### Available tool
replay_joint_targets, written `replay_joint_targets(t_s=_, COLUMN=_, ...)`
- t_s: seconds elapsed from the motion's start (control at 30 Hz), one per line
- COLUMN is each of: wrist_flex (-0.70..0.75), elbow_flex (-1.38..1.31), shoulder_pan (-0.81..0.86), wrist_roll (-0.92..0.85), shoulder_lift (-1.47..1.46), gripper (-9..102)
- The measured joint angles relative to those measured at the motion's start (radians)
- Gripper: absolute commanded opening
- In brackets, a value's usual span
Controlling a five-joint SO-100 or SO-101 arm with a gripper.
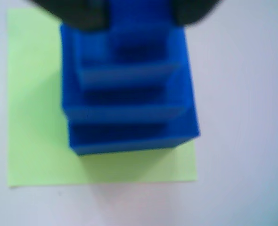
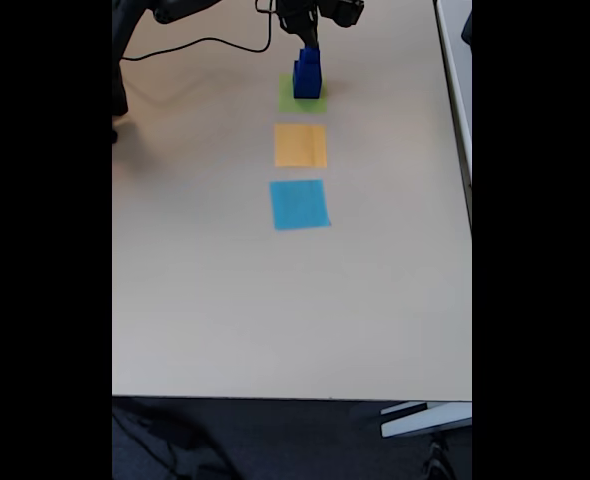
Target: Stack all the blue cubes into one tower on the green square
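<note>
Beige table [image 2: 275, 300] carries an orange square [image 2: 300, 145] and light-blue square [image 2: 299, 204]; wrist view reveals the stepped tower [image 1: 127, 89] on the green square [image 1: 35, 141], gripper [image 1: 136, 12] blurred, grasp unclear.

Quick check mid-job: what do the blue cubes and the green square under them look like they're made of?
The blue cubes look like hard plastic, possibly printed: solid uniform colour, sharp edges, a matte surface with little shine. The blur hides finer texture. The green square looks like thin paper or card: it lies fully flat on the table with no visible thickness and a matte finish.
</note>
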Motion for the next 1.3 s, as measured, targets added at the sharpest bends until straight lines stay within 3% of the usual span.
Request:
replay_joint_targets(t_s=1.07, wrist_flex=0.009, elbow_flex=-0.006, shoulder_pan=0.000, wrist_roll=0.006, shoulder_lift=0.000, gripper=16)
replay_joint_targets(t_s=1.3, wrist_flex=-0.046, elbow_flex=-0.020, shoulder_pan=0.000, wrist_roll=-0.037, shoulder_lift=0.000, gripper=17)
